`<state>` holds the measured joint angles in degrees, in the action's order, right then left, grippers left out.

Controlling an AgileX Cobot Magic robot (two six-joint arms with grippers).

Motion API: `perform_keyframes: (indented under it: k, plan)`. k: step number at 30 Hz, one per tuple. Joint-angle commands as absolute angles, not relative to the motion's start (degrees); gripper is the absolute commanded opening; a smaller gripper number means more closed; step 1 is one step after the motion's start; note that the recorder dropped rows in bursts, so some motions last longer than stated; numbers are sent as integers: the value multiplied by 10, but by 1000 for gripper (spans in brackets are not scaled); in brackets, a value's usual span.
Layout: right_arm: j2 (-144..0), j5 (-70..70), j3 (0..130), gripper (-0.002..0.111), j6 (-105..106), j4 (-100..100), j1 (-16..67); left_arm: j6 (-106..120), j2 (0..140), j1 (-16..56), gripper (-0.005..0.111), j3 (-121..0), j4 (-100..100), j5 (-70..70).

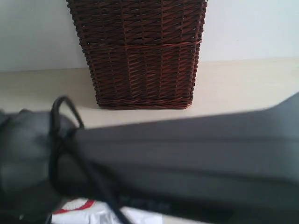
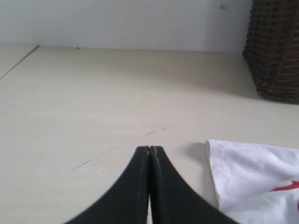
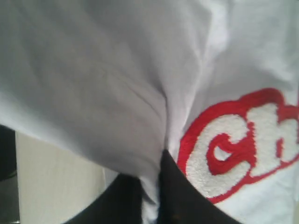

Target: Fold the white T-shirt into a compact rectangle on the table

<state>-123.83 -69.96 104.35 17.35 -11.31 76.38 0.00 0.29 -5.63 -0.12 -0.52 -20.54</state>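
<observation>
Right wrist view, item one.

Inspector: Your right gripper (image 3: 147,175) pinches a bunched fold of the shirt (image 3: 93,70), just beside the red-edged lettering (image 3: 233,140).

Operator: What could fail from here?

Inspector: The bite looks thin and gathered. Lift sharply and it may slip out, or it may carry a second layer and skew the fold. Your left gripper (image 2: 149,150) is pressed together on nothing, over bare table (image 2: 93,93), near the shirt's corner. Nothing pins the cloth, so a pull could drag the whole garment.

Operator: Location and heading?

Inspector: In the exterior view the shirt shows at six to seven o'clock, on the table beneath an arm (image 1: 187,154) that crosses from nine to three. The basket (image 1: 140,51) stands at twelve, well apart. Too little cloth shows to give the long axis or which way the collar points. Confirm both before you fold.
</observation>
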Motion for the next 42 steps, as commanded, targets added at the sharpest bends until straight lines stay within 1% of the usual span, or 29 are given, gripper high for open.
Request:
perform_keyframes:
  k: [1,4,10,13,14,15,19,22,23,24,26,27,28,29,32,35,36,38,39,40,41,42]
  plan:
    - [-1192,-700,1044,0,156,-117,714,0,0,-56,0,0,-5,-201]
    - [-1187,-700,1044,0,138,-121,671,0,0,-56,0,0,-5,-201]
    - [-1176,-695,1044,0,65,-186,626,0,0,-56,0,0,-5,-201]
    - [-1167,-663,1044,0,-6,-211,604,0,0,-56,0,0,-5,-201]
    - [-1161,-651,1044,0,-79,-237,591,0,0,-56,0,0,-5,-201]
    - [-1160,-648,1044,0,-110,-245,589,0,0,-56,0,0,-5,-201]
    - [-1161,-610,1044,0,-112,-228,605,0,0,-56,0,0,-5,-201]
    - [-1208,-622,1044,1,-91,-172,627,0,0,-56,0,0,-5,-201]
    - [-1228,-635,1044,5,-33,-109,633,0,0,-56,0,0,-5,-201]
    - [-1248,-641,1044,12,16,-43,637,0,0,-56,0,0,-5,-201]
    - [-1266,-645,1044,30,76,45,644,0,0,-56,0,0,-5,-201]
    - [-1272,-645,1044,45,84,51,652,0,0,-56,0,0,-5,-201]
    - [-1272,-651,1044,51,86,38,654,0,0,-56,0,0,-5,-201]
    - [-1272,-664,1044,54,89,29,656,0,0,-56,0,0,-5,-201]
    - [-1260,-700,1044,54,127,47,657,0,0,-56,0,0,-5,-201]
    - [-1241,-700,1044,54,239,159,660,0,0,-56,0,0,-5,-201]
    - [-1240,-700,1044,54,242,155,660,0,0,-56,0,0,-5,-201]
    - [-1240,-662,1044,54,211,42,660,0,0,-56,0,0,-5,-201]
    - [-1240,-630,1044,54,151,-54,660,0,0,-56,0,0,-5,-201]
    - [-1241,-612,1044,54,121,-91,660,0,0,-56,0,0,-5,-201]
    - [-1246,-590,1044,50,99,-95,660,0,0,-56,0,0,-5,-201]
    - [-1255,-593,1044,38,114,-58,660,0,0,-56,0,0,-5,-201]
